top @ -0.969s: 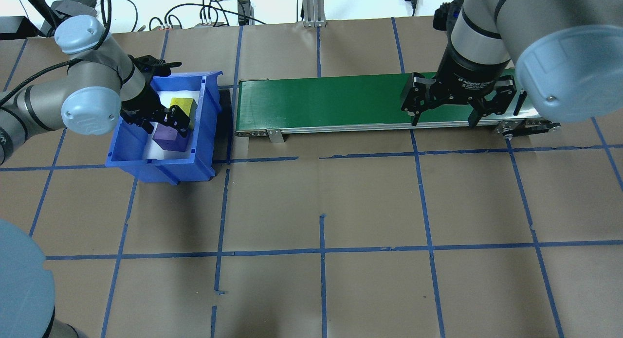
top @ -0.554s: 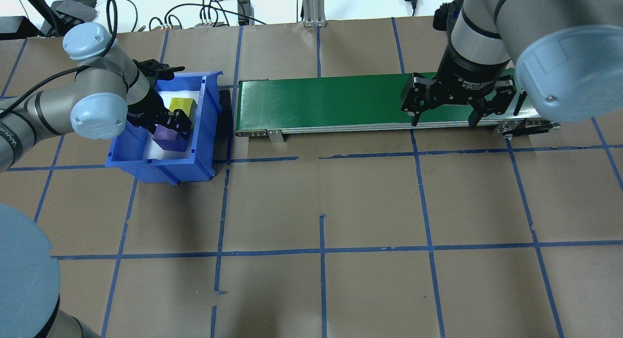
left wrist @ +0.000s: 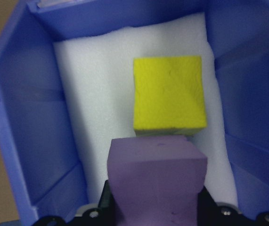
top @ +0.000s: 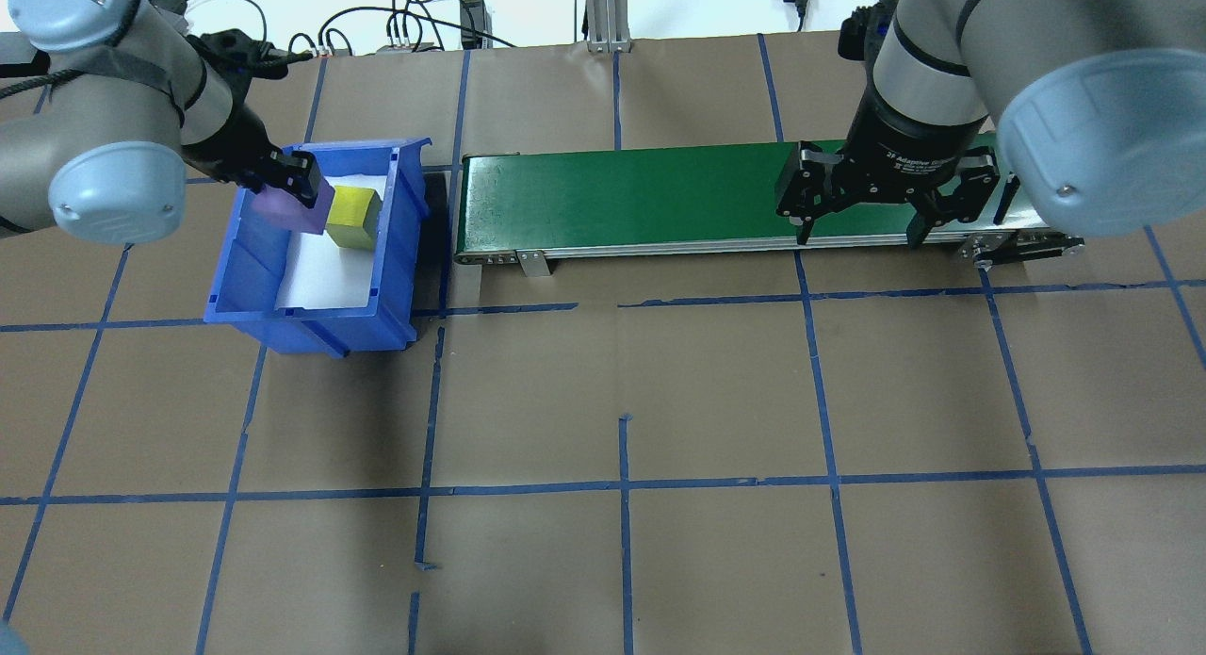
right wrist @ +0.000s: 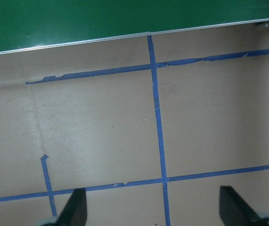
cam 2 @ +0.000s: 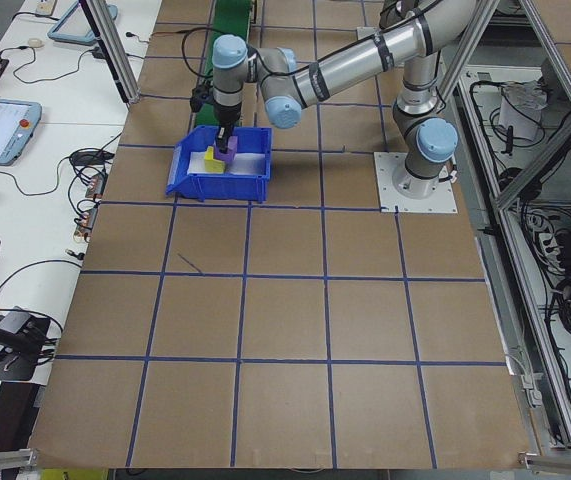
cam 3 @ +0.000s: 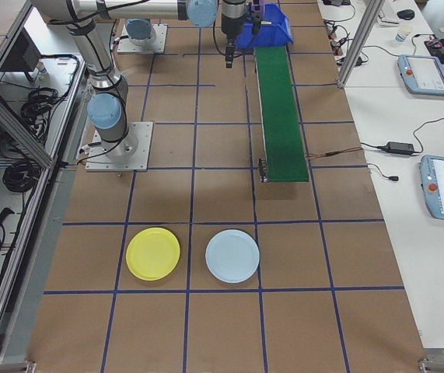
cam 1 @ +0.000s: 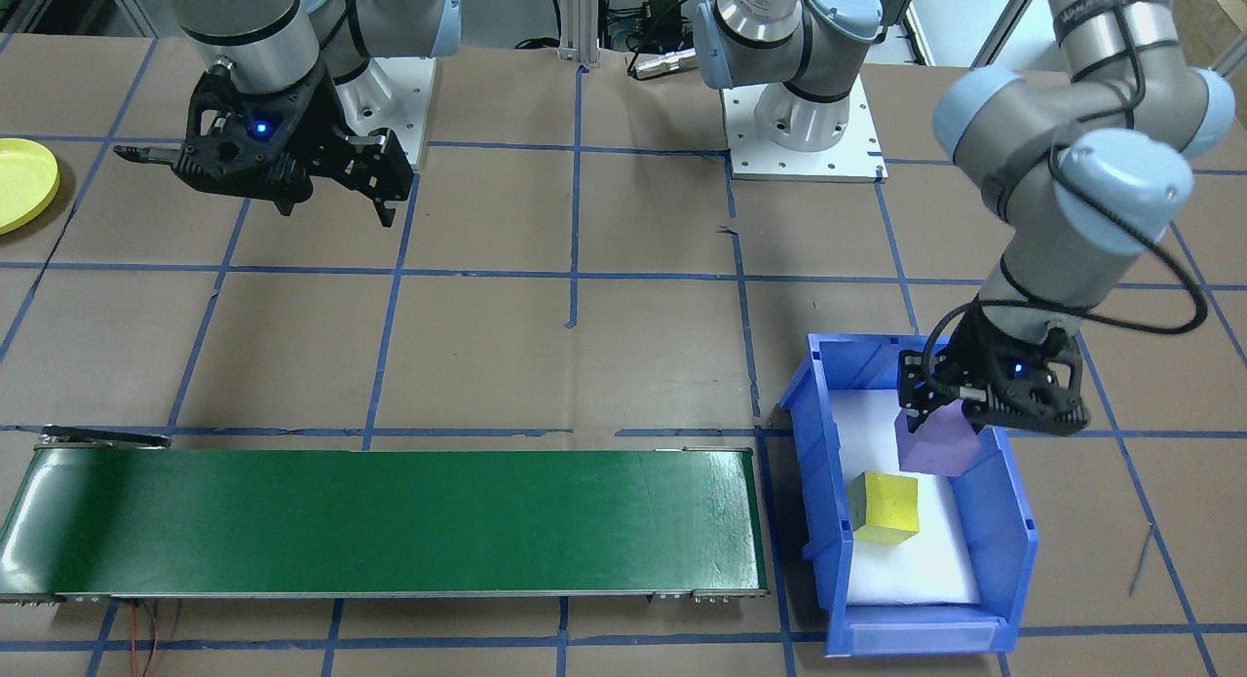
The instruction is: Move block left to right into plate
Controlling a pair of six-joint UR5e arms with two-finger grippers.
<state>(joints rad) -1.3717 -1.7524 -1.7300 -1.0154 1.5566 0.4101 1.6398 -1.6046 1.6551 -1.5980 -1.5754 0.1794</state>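
front: left gripper (cam 1: 937,419) pinching purple block (cam 1: 937,441) above blue bin (cam 1: 1013,531), conveyor (cam 1: 390,521) at 9 o'clock | overhead: right gripper (top: 857,223) spread at far belt end | right side: yellow plate (cam 3: 153,253) well beyond

White lettering on the right arm's black wrist collar (top: 909,155) reads partly "2F Adaptive"; the rest is illegible.

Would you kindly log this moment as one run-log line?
left gripper: shut on purple block, above blue bin | right gripper: open | yellow block: in bin
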